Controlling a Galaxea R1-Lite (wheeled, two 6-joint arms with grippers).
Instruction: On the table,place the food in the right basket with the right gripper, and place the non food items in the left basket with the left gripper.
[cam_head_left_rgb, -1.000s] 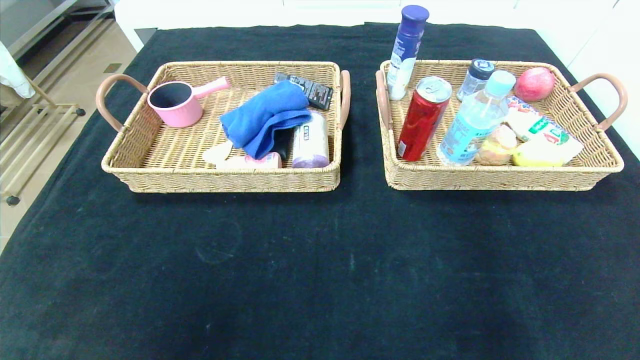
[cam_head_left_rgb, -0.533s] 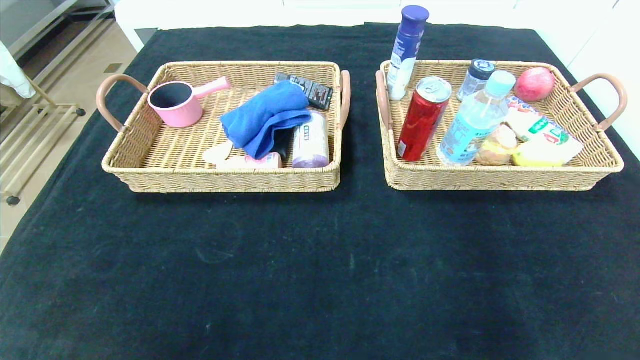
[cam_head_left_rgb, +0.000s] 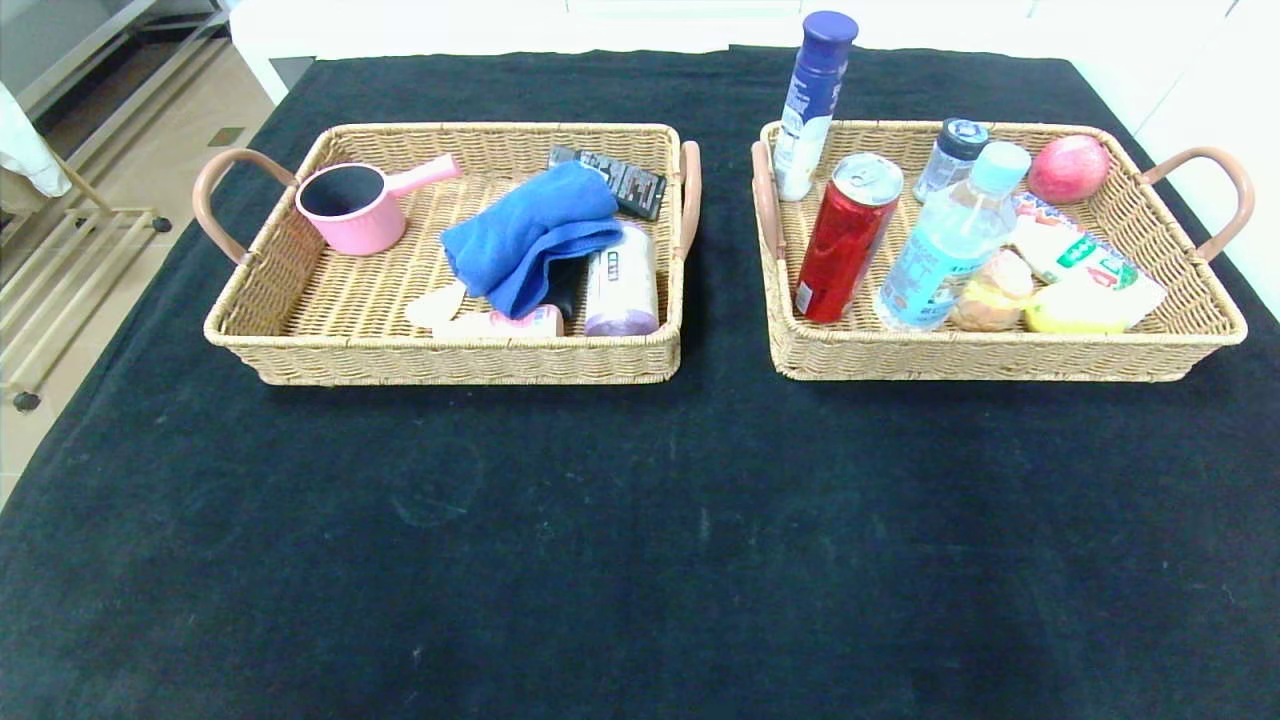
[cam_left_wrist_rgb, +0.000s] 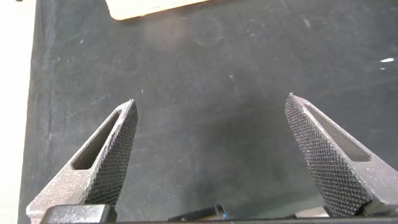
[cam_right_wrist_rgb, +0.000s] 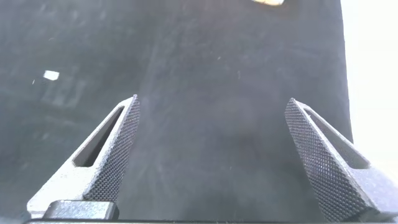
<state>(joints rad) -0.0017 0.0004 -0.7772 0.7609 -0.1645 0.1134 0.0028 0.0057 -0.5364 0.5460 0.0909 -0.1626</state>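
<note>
Evidently, the sorting looks finished from my remote seat: the table (cam_head_left_rgb: 640, 520) carries nothing loose on its black cloth; every item lies in one of the two wicker trays.

Left basket (cam_head_left_rgb: 450, 360), far left: holds the blue cloth (cam_head_left_rgb: 530, 235) in the middle, the pink bottle (cam_head_left_rgb: 515, 322) lying against the near wall, and a cream spoon (cam_head_left_rgb: 437, 303) just beside it — its handle I cannot make out; a pink saucepan (cam_head_left_rgb: 350, 207) sits in the far-left corner.

Right basket (cam_head_left_rgb: 1000, 355), far right: the red can (cam_head_left_rgb: 848, 238) and the water bottle (cam_head_left_rgb: 952, 240) stand side by side near the left end; the lemon (cam_head_left_rgb: 1075, 318) rests against the near wall; a red apple (cam_head_left_rgb: 1068, 168) lies in the far-right corner.

Left gripper (cam_left_wrist_rgb: 211, 155): fingers wide apart, holding nothing, hanging over bare cloth with only an edge of pale wicker at the far side of its wrist view.

Right gripper (cam_right_wrist_rgb: 211, 155): likewise spread and empty above bare cloth; neither arm shows in the head view, so I judge both parked on the near side.

Doing the step well — as I judge it, what remains is a check, not a grasp; I would scan the cloth once for stragglers, keep both claws high and clear of the hoop handles, and leave the upright can and bottle undisturbed, since a brush from an arm could tip them out of the shallow tray.
</note>
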